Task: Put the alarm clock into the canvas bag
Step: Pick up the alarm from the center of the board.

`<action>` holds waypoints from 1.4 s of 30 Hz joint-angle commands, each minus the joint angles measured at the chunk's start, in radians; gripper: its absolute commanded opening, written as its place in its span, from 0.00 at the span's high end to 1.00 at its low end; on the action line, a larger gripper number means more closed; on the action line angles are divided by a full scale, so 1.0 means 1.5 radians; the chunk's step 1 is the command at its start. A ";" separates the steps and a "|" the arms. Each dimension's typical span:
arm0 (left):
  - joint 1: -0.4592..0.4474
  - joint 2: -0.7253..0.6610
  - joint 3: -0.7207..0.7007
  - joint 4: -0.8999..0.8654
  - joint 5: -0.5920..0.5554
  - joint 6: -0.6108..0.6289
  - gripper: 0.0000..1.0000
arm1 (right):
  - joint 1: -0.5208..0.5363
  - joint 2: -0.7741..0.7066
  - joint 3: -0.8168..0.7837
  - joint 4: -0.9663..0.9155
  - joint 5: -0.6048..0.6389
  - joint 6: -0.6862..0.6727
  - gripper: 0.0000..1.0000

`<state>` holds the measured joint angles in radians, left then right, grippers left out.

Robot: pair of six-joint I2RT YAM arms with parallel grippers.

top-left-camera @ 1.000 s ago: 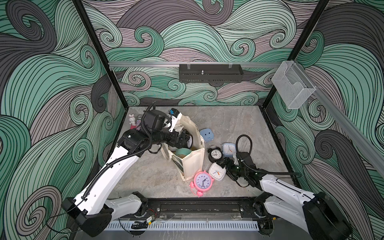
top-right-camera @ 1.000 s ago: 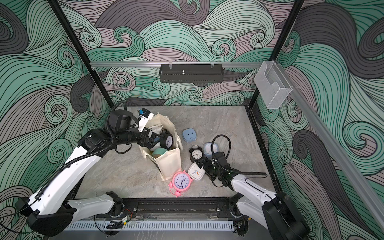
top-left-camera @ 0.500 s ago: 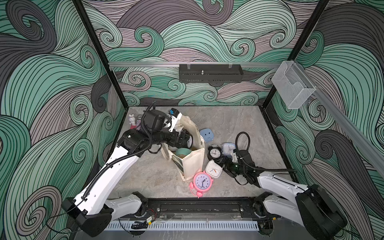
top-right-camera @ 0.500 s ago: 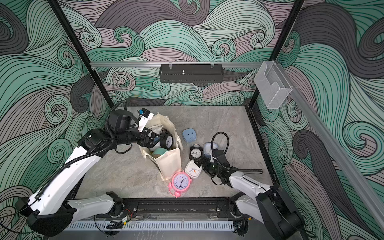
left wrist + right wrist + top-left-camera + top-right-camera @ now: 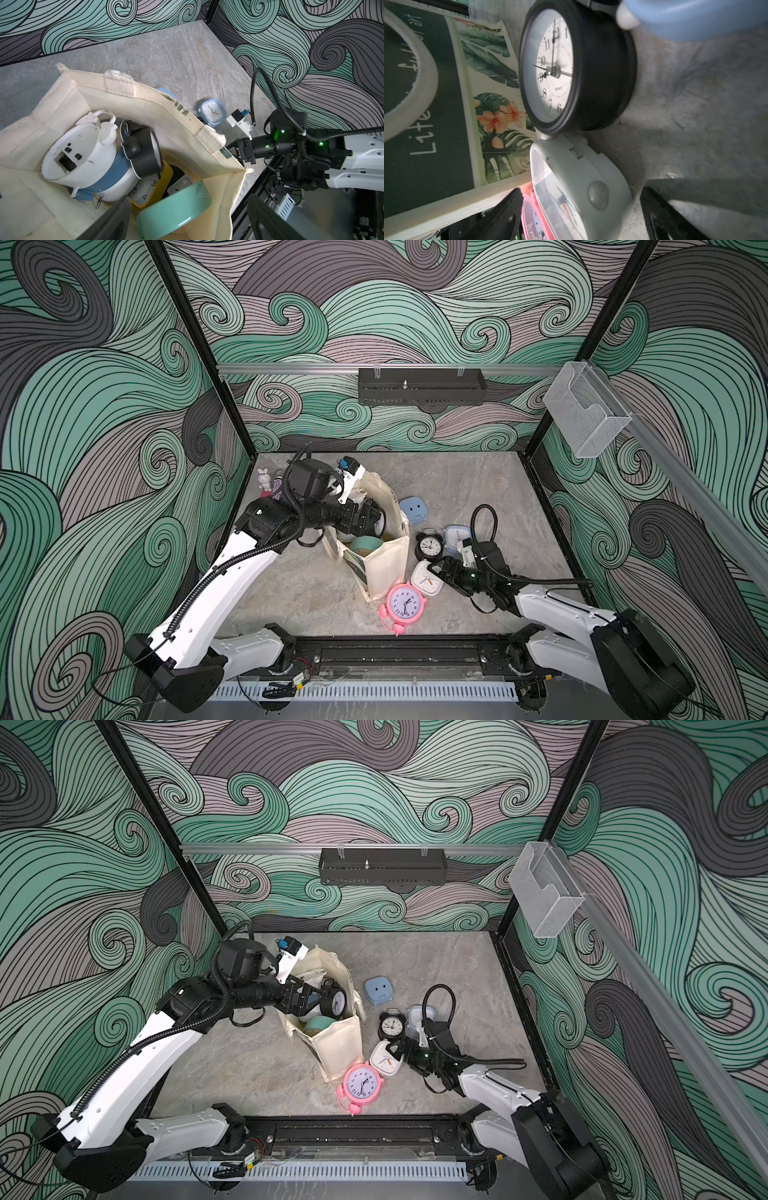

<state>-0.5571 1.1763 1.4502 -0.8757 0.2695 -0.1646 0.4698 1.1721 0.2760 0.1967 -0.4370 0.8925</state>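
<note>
Between the wide-open, empty jaws of the right gripper [image 5: 439,572] sits the white alarm clock [image 5: 579,182], not yet clamped, with the canvas bag [image 5: 492,72] just outside one finger. It looks like a light, rigid plastic shell, smooth and rounded, so probably slippery. Squeezing its flat sides, clear of the face, seems safest. The left gripper [image 5: 311,996] hangs open and empty over the bag's mouth.

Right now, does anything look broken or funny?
Inside the canvas bag, the white twin-bell alarm clock has a hole in its back, as if a cover is missing. The pink alarm clock lies flat on its back beside the bag.
</note>
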 commanded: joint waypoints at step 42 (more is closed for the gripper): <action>0.000 0.000 0.045 -0.016 -0.004 -0.004 0.11 | -0.019 0.054 0.040 0.060 -0.020 -0.032 0.69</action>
<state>-0.5571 1.1755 1.4883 -0.8810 0.2722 -0.1688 0.4484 1.2613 0.3153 0.3290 -0.4793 0.8482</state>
